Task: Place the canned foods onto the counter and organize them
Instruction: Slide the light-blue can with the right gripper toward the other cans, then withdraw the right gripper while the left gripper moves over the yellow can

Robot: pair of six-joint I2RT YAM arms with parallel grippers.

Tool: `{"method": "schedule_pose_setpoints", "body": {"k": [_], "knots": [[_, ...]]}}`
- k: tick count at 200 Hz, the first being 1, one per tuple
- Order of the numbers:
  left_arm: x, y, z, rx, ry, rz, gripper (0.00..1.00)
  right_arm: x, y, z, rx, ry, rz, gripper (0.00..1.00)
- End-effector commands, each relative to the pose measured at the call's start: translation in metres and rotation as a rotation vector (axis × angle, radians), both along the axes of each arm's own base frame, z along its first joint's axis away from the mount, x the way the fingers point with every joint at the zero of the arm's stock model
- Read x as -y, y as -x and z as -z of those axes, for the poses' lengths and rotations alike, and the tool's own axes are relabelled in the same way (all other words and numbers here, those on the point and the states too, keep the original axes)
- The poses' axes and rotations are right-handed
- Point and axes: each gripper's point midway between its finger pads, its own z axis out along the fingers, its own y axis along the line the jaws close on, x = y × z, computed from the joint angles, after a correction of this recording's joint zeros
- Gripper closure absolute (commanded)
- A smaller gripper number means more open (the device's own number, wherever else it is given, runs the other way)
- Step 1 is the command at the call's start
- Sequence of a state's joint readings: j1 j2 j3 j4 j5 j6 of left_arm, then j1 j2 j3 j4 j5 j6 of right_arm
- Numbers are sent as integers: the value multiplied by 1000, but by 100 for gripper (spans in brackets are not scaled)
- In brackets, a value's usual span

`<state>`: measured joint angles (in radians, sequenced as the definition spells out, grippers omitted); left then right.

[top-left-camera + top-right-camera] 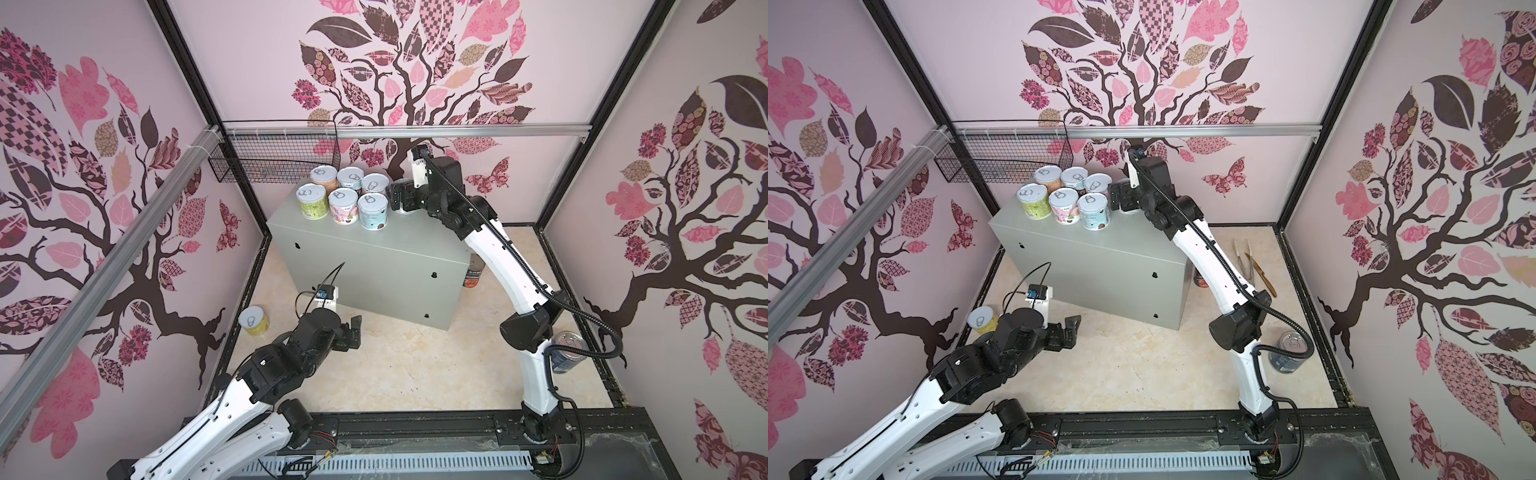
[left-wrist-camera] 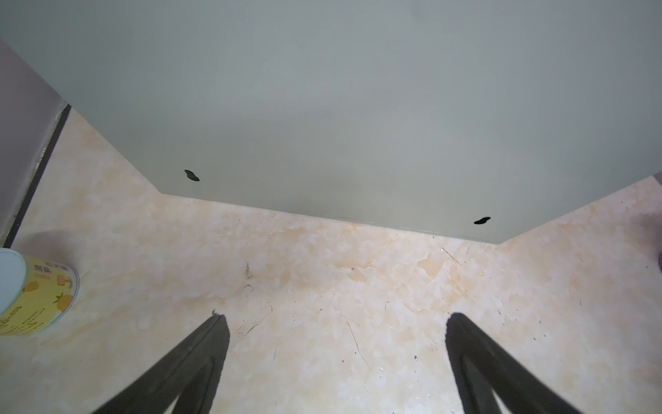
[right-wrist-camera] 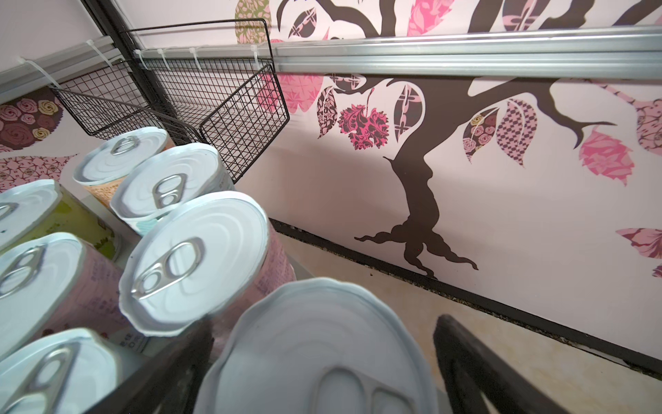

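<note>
Grey counter (image 1: 374, 257) carrying six cans (image 1: 343, 199); right gripper (image 3: 322, 324) spread apart astride seventh can (image 3: 315, 351); left gripper (image 2: 336, 317) spread wide, empty.

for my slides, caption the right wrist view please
Open right gripper straddles a pull-tab can beside six more cans, black wire basket behind.

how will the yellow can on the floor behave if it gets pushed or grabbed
The yellow can stands upright and squat, so a low push would probably slide it over the smooth floor rather than tip it. Its round wall looks rigid enough for a firm squeeze. Knocked over, it would likely roll.
</note>
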<state>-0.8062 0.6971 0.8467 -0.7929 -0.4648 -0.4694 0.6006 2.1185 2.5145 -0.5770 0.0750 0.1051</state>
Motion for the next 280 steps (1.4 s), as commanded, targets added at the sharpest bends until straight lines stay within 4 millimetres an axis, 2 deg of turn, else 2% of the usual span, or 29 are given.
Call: {"method": "schedule_pose_setpoints", "body": {"k": [1, 50, 58, 72, 87, 103, 125, 151, 171, 198, 220, 240, 280], "knots": [[-16, -4, -13, 60, 64, -117, 2, 15, 23, -58, 113, -50, 6, 0], [-31, -5, -49, 111, 101, -196, 2, 38, 53, -98, 172, -82, 14, 0], [-39, -3, -52, 111, 120, -239, 2, 42, 60, -103, 176, -90, 11, 0], [-55, 3, -61, 146, 172, -312, 2, 50, 74, -113, 183, -110, 2, 0], [-55, 6, -78, 217, 200, -265, 2, 59, 91, -119, 187, -129, -5, 0], [-67, 9, -88, 231, 167, -301, 2, 72, 110, -124, 197, -150, -7, 0], [-81, 10, -94, 198, 68, -360, 2, 90, 136, -112, 182, -178, -2, 0], [-76, 8, -100, 156, 46, -349, 2, 115, 168, -92, 169, -223, 16, 0], [-78, 2, -95, 110, 10, -372, 2, 136, 190, -72, 144, -237, 54, 0], [-90, -13, -62, -43, 88, -424, 2, 163, 213, -42, 101, -231, 110, 0], [-121, -24, -26, -165, 191, -546, 2, 186, 230, -19, 76, -194, 165, 0], [-140, -30, -6, -198, 131, -661, 2, 200, 243, 3, 45, -174, 194, 0], [-165, -45, 21, -262, 46, -846, 2, 220, 258, 72, -64, -152, 270, 0]]}}
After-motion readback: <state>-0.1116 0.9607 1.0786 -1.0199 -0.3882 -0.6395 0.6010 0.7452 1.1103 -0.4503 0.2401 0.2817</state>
